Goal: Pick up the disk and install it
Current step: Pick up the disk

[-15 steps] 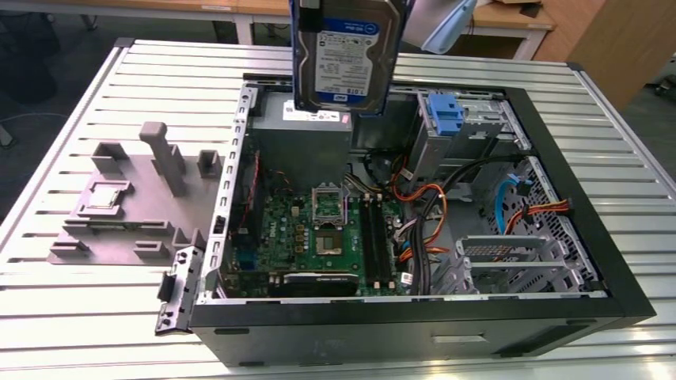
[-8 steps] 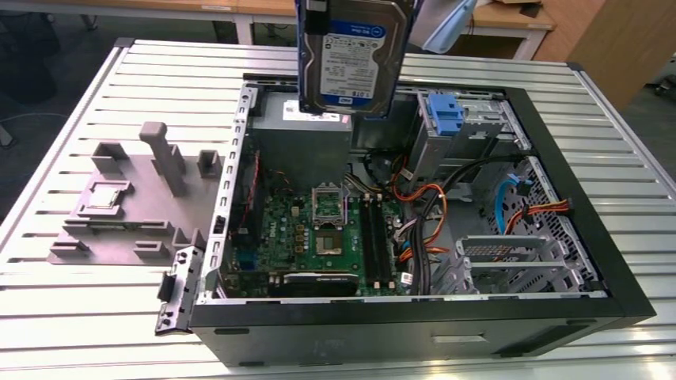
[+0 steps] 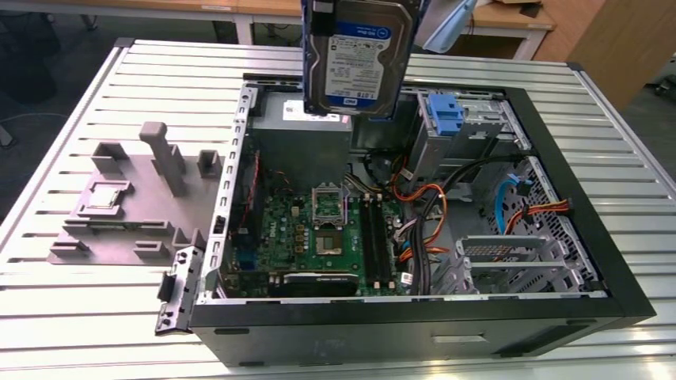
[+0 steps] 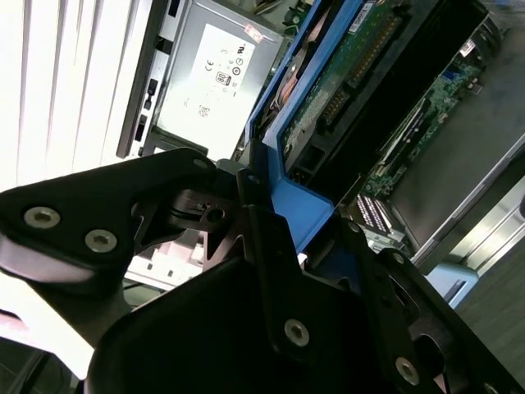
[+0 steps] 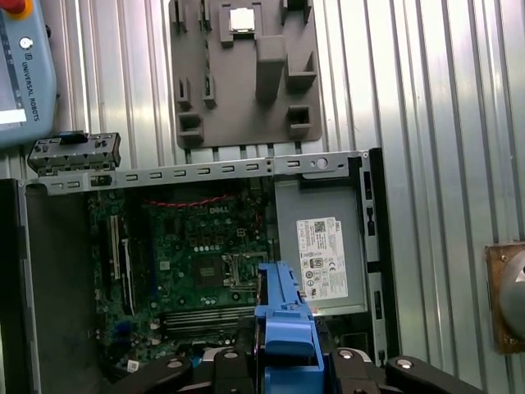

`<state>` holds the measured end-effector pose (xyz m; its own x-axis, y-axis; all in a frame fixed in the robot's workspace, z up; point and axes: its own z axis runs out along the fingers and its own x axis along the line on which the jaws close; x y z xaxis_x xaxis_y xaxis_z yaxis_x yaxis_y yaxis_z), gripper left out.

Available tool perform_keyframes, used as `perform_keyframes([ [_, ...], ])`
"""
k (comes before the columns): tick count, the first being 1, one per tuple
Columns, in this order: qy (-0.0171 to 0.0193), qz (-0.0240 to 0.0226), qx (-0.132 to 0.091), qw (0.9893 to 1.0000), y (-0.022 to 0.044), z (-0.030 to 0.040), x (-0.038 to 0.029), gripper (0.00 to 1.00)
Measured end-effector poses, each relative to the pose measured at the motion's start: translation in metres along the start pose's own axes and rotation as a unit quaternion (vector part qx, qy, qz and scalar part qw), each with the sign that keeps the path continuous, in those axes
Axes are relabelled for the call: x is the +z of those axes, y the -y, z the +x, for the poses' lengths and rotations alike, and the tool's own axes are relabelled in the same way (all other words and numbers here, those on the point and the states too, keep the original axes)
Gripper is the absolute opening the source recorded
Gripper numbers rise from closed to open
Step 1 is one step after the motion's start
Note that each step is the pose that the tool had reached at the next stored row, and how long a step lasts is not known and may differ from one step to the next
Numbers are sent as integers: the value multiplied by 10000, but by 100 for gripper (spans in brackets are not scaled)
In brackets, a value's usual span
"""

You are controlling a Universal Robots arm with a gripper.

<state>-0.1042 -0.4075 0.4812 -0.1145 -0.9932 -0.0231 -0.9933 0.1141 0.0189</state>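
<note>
Gripper: in both wrist views the gripper [image 4: 275, 217] is closed around the disk, with its black fingers [image 5: 234, 361] pressed against the blue rail from either side.
Disk: the disk [image 3: 357, 55] hangs upright over the far part of the open computer case [image 3: 591, 273]. Its blue-and-white label faces the exterior camera, and blue rails run along its edges.
Disk underside: the second wrist view shows the green circuit-board face and the connector edge of the disk [image 4: 336, 82].
Disk from above: in the first wrist view the rail edge of the disk [image 5: 283, 304] lies over the seam between the motherboard [image 5: 197, 246] and the power supply [image 5: 324, 254].
Contact: the pictures do not show whether the disk's lower edge touches anything in the case.
Drive bay: a blue latch [image 3: 447, 119] stands upright in the metal bay, just to the exterior view's right of the disk.
Case interior: the green motherboard fills the floor, and orange cables [image 3: 423, 207] run between it and the bay side.
Power supply: a grey box with a white sticker sits in the far corner of the case, behind the disk in the exterior view.
Fixture: a grey moulded holder [image 3: 127, 206] lies on the slatted metal table [image 3: 85, 317], beside the case on the exterior view's left.
Pendant: a grey control pendant [image 5: 20, 74] rests on the table near the case.
</note>
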Motion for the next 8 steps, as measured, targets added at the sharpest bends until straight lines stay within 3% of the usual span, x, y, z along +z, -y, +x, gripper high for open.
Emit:
perform_keyframes([
  [8,-19,-5,-21,10000,7,47,4,37],
])
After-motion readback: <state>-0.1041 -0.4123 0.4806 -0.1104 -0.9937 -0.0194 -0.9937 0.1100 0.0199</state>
